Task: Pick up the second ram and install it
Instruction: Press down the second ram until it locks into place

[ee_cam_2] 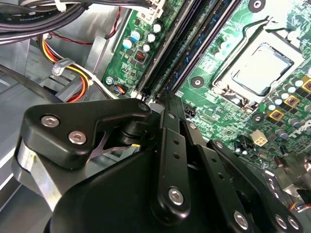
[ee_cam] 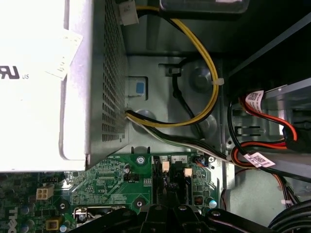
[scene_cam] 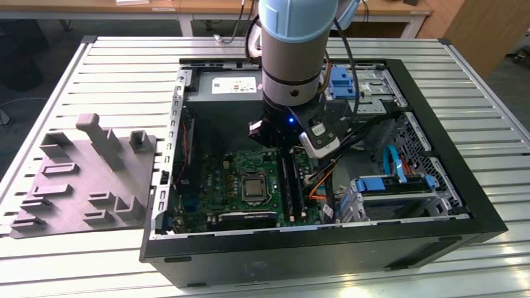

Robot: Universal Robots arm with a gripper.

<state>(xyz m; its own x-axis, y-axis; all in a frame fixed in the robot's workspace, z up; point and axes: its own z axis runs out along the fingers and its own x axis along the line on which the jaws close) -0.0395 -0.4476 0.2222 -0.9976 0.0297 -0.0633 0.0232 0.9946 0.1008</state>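
Tool (ee_cam_2: 163,97) amid cables (ee_cam: 204,58), above motherboard slots (scene_cam: 287,186).

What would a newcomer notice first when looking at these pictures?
First, the open computer case on the slatted metal table, with the robot arm reaching straight down into it. Next, the green motherboard on the case floor, where the gripper sits right at the long black memory slots. To the exterior view's left of the case lies a grey moulded tray.
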